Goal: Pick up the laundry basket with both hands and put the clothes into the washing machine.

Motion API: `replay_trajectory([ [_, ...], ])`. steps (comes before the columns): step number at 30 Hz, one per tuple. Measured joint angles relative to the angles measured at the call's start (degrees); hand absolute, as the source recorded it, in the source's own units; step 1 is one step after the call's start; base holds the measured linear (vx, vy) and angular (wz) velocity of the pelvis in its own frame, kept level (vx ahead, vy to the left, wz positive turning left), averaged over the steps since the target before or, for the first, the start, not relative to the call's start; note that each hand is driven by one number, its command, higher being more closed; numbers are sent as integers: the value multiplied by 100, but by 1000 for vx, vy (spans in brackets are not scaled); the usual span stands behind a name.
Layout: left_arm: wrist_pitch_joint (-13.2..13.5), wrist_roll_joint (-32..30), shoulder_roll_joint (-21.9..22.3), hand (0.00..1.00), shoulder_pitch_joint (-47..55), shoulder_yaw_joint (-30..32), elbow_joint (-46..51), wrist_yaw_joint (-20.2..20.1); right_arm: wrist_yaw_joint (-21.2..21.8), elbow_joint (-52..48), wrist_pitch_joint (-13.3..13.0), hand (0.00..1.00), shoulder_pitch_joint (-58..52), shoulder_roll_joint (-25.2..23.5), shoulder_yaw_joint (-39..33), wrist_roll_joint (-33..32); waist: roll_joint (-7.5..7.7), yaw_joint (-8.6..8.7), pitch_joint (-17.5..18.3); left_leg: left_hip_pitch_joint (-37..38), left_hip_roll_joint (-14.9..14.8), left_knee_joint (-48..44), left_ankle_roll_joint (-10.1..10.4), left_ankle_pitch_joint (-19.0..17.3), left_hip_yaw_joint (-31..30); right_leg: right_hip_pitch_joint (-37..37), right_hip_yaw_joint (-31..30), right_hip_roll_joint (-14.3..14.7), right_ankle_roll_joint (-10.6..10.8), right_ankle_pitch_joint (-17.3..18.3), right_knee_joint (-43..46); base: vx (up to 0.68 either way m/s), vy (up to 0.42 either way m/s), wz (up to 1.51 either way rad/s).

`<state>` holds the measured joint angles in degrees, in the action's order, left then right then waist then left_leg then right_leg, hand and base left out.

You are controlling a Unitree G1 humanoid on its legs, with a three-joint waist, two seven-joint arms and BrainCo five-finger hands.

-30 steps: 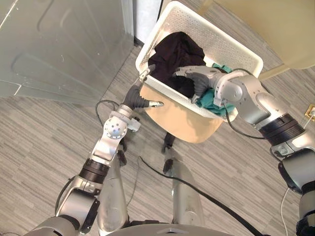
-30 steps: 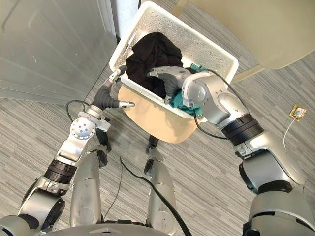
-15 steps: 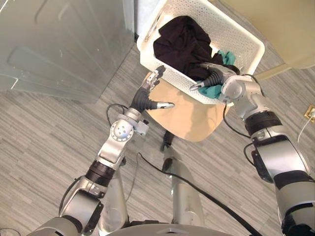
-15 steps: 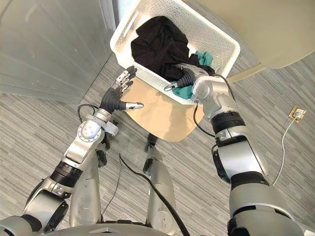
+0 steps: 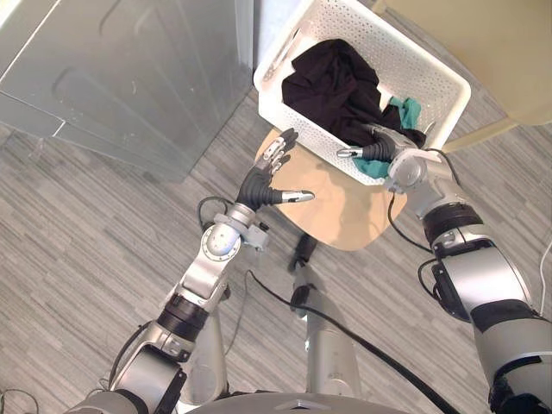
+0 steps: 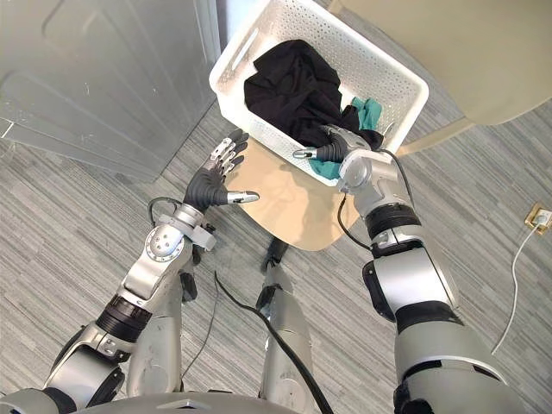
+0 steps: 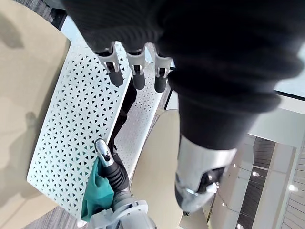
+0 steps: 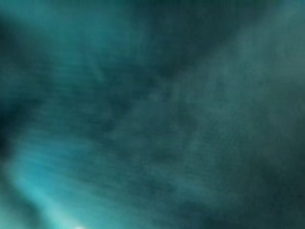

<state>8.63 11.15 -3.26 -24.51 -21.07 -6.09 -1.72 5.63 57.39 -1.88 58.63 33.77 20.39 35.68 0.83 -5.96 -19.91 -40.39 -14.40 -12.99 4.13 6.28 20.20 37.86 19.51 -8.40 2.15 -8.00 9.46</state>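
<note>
A white perforated basket [image 5: 405, 65] holding crumpled black cloth [image 5: 332, 86] and teal cloth [image 5: 405, 110] sits on a round tan surface [image 5: 345, 207]; left hand [image 5: 259, 183] fingers splayed loose beside it, right hand [image 5: 379, 153] at its rim, grip unclear.

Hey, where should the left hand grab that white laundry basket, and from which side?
Probably the slot handle cut into the laundry basket's short wall on the robot's left. Come from outside that wall and hook the fingers into the slot. The rest of the wall is flat perforated sheet with nothing to hook. The left hand hangs open beside the near wall, apart from it.
</note>
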Motion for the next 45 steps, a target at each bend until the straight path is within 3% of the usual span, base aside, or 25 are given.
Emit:
replay_trajectory([
  [5,11,-1,-6,0,50,-125,-1,-40,163,-453,114,0,-187,283,732,-270,3,12,1,6,-60,-366,-123,47,-164,-116,45,-17,-22,23,290,28,-52,5],
  [10,17,-2,-139,0,268,-142,-6,-171,658,-951,30,0,-434,768,1150,-629,9,5,-2,-84,-273,-1178,-242,-365,-305,-217,92,-28,-37,281,818,48,-47,1],
  [18,17,74,-303,0,471,-142,8,-391,584,-517,98,0,155,949,1318,-600,27,-8,-12,-49,-426,-1602,-208,-669,-310,-219,-2,-30,-42,560,1205,-12,-22,-8],
  [24,16,115,-363,0,652,-158,61,-492,470,-451,163,0,845,946,1340,-624,41,-7,-20,-36,-408,-1458,-194,-583,-315,-205,32,-30,-57,556,1125,-52,-24,2],
  [30,16,179,-474,0,805,-153,123,-493,-97,-470,20,0,1695,886,1370,-949,61,-6,-31,-33,-360,-1235,-214,-361,-315,-178,129,-27,-63,462,1052,16,-18,4],
  [40,45,386,-527,0,1507,230,458,-616,-82,-301,-36,0,1831,726,1367,-1173,118,-17,-110,38,-228,-973,-189,-280,-312,-134,170,-132,-89,559,1148,45,-35,6],
  [45,48,443,-579,0,1500,537,460,-596,109,-1596,-10,0,1779,736,1292,-1528,139,80,-365,-100,-193,-875,-181,-228,-316,28,178,-145,-61,585,1159,8,-39,3],
])
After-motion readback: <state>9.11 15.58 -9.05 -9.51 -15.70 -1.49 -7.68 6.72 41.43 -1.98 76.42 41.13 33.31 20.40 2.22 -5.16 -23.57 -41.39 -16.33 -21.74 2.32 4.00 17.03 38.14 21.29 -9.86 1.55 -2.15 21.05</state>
